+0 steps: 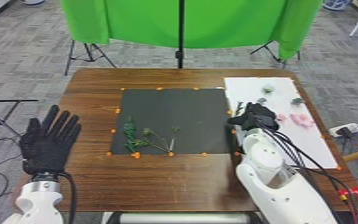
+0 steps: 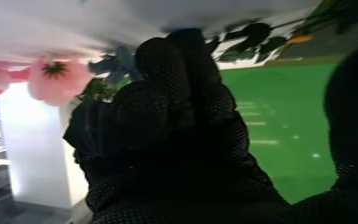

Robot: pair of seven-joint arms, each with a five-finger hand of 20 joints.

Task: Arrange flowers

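Right hand (image 1: 255, 117) fingers curled, thumb apart, near green leaves (image 2: 250, 44)

1. Head view: no readable text, label, brand, number or sign.
2. Right wrist view: none readable either.

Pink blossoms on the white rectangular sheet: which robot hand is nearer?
Right. The black-gloved right hand is beside the pink blossoms; the left hand is far left, past the black square mat.
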